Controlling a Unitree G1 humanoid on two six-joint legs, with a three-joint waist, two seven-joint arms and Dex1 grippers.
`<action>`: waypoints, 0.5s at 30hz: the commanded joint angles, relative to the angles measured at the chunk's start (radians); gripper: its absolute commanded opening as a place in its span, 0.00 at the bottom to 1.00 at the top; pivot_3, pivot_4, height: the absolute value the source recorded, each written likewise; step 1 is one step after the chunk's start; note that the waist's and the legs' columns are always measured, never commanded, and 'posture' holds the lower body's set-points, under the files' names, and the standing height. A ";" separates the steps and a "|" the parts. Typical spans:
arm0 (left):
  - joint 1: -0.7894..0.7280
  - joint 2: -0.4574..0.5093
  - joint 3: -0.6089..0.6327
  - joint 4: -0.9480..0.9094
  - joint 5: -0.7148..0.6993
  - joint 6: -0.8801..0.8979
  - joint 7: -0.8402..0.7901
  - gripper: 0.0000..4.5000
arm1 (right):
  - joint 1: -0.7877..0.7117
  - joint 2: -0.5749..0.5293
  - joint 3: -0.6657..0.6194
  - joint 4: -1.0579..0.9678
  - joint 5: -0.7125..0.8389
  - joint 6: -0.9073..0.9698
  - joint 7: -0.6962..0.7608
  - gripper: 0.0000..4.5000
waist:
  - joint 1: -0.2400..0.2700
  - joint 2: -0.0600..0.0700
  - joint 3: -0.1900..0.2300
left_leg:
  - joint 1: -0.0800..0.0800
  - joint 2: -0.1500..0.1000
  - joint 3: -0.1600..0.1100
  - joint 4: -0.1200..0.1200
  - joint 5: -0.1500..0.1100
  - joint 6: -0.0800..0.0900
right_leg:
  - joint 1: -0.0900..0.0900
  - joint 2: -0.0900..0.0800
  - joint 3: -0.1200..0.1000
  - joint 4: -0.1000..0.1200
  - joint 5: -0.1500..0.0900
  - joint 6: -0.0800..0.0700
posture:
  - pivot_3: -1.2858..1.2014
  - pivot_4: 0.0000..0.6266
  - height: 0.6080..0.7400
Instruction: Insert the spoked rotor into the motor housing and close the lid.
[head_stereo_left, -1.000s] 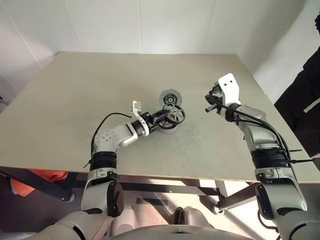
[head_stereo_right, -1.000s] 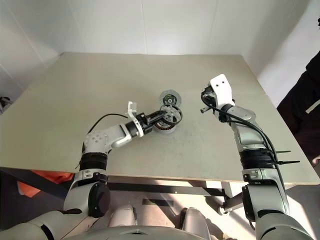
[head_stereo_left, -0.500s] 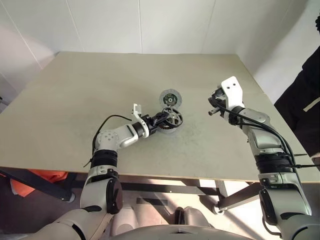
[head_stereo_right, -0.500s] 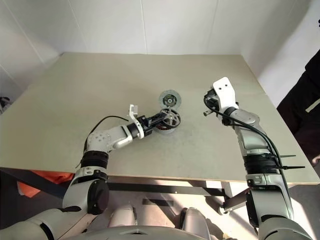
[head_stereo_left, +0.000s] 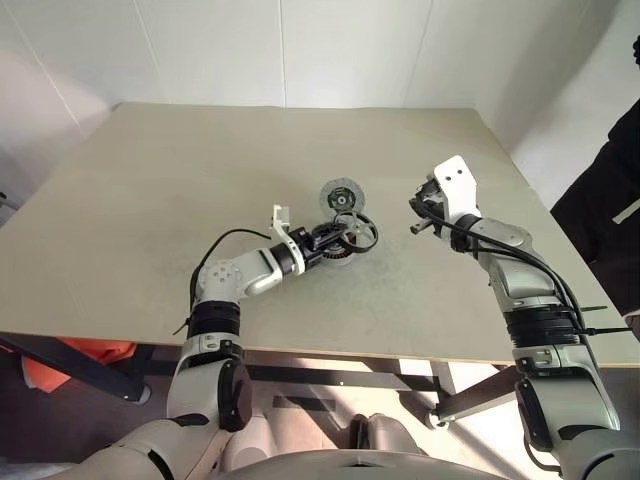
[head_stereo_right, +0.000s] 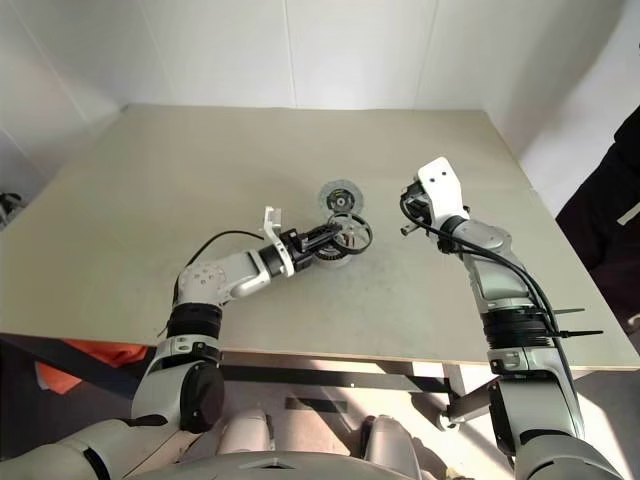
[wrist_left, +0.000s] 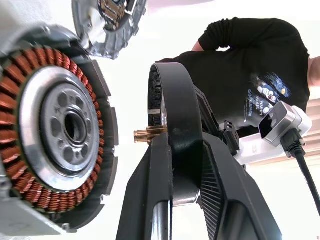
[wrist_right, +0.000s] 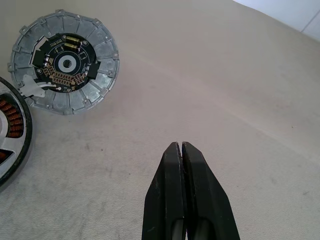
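The spoked rotor (head_stereo_left: 354, 231), a black wheel with a brass shaft, hangs roughly level just above the motor housing, with my left gripper (head_stereo_left: 343, 236) shut on its rim. In the left wrist view the rotor's rim (wrist_left: 170, 105) stands edge-on beside the motor housing (wrist_left: 65, 135), whose copper windings ring a silver middle; the shaft points toward it without touching. The lid (head_stereo_left: 341, 196), a grey ribbed disc, lies flat just behind the housing. My right gripper (wrist_right: 181, 150) is shut on nothing and hovers over bare table to the right of the lid (wrist_right: 65, 67).
The beige table (head_stereo_left: 150, 180) has wide bare room to the left, behind and in front. A person in black (head_stereo_left: 612, 170) stands off the table's right edge. White walls close the far side.
The picture has shifted a little. My left gripper keeps the rotor above the housing, and the right arm has stayed where it was.
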 joint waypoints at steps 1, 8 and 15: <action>-0.004 0.012 0.007 -0.003 -0.005 -0.012 -0.015 0.09 | -0.028 -0.012 -0.013 -0.025 -0.003 -0.012 0.001 0.00 | -0.002 0.000 0.000 | 0.000 0.000 0.000 0.000 0.000 0.000 | 0.000 0.000 0.000 0.000 0.000 0.000 | 0.52 0.00 1.00; -0.004 0.013 0.013 -0.002 -0.011 -0.020 -0.022 0.09 | -0.031 -0.004 -0.007 -0.021 -0.003 -0.012 0.000 0.00 | 0.000 0.000 0.000 | 0.000 0.000 0.000 0.000 0.000 0.000 | 0.000 0.000 0.000 0.000 0.000 0.000 | 0.52 0.00 1.00; -0.002 0.030 0.019 0.017 -0.002 -0.043 -0.024 0.09 | -0.033 -0.003 -0.007 -0.014 -0.004 -0.017 -0.002 0.00 | 0.000 0.000 0.000 | 0.000 0.000 0.000 0.000 0.000 0.000 | 0.000 0.000 0.000 0.000 0.000 0.000 | 0.52 0.00 1.00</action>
